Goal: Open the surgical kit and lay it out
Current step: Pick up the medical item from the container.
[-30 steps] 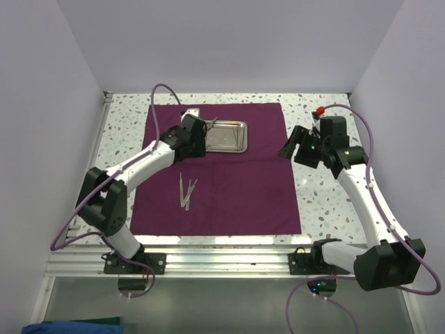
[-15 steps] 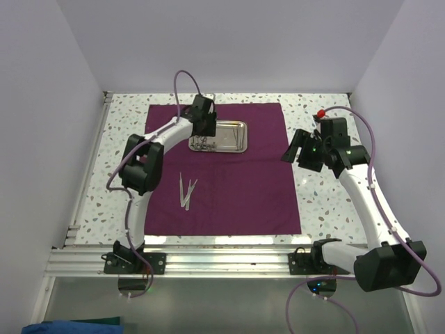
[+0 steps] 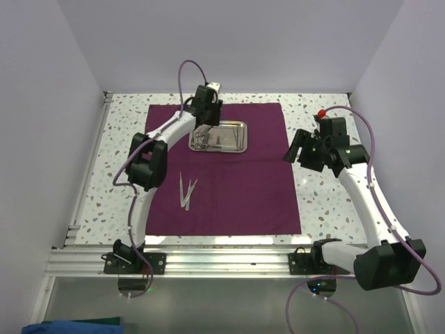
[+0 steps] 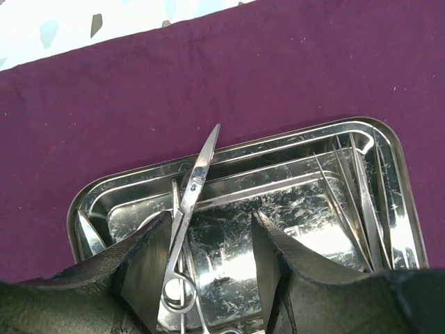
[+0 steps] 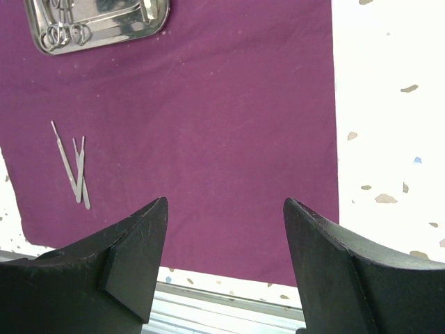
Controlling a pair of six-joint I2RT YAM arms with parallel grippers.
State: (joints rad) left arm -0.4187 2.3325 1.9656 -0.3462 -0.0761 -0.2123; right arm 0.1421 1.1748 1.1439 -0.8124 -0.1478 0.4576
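The surgical kit's maroon cloth (image 3: 236, 188) lies spread flat. On its far half sits the steel tray (image 3: 235, 145), also in the left wrist view as tray (image 4: 229, 156). My left gripper (image 3: 211, 120) hangs open over the tray's left end. In its wrist view the left gripper (image 4: 212, 217) straddles ring-handled scissors (image 4: 197, 182), which lie close by the left finger and are not gripped. Thin instruments (image 4: 361, 202) rest along the tray's right side. Scalpel handles lie on the cloth in front. My right gripper (image 3: 292, 148) hovers open and empty at the cloth's right edge; right gripper (image 5: 226, 202).
The speckled table (image 3: 323, 202) shows around the cloth. White walls close in on three sides. An aluminium rail (image 3: 222, 263) with the arm bases runs along the near edge. The right wrist view shows the tray (image 5: 132, 28) and scalpel handles far off.
My left arm has swung from the tray's left side toward the back; its gripper now points down over the tray's left end. The right arm has not moved.
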